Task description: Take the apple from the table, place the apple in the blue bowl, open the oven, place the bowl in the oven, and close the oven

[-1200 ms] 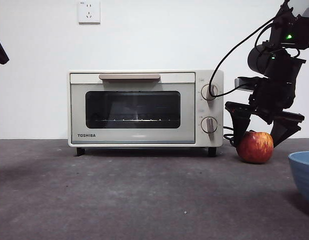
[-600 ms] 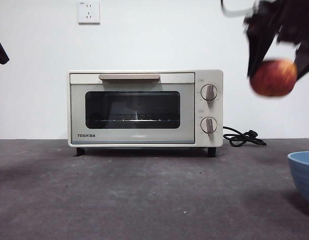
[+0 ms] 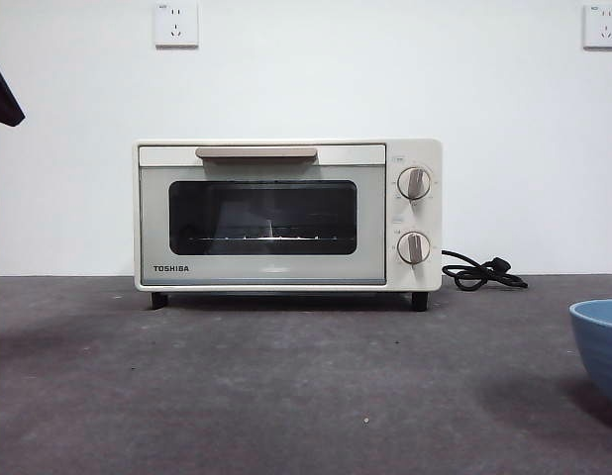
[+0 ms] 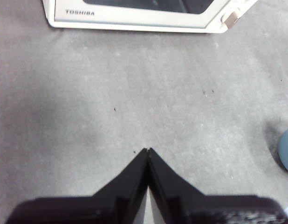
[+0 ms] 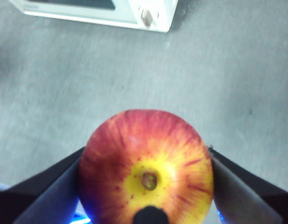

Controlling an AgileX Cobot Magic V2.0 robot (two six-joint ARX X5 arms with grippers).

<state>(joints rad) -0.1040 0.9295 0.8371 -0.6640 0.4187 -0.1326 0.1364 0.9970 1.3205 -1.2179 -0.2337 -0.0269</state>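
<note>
In the right wrist view my right gripper (image 5: 146, 150) is shut on the red and yellow apple (image 5: 146, 163), one jaw on each side, high above the grey table (image 5: 218, 84). Slivers of blue show under the apple. The apple and the right gripper are out of the front view. The blue bowl (image 3: 598, 346) stands at the right edge of the table (image 3: 286, 386), cut off by the frame. The cream oven (image 3: 286, 213) stands at the back with its door closed. My left gripper (image 4: 147, 150) hangs shut and empty above bare table in front of the oven (image 4: 134, 16).
The oven's black cord (image 3: 481, 272) lies coiled on the table to the right of the oven. A black tip of the waiting arm (image 3: 1, 94) shows at the upper left edge. Wall sockets sit high on the white wall behind.
The right gripper closed on the apple beside the oven, lifted it off the table and carried it up out of the front view. The left arm has stayed in place.
</note>
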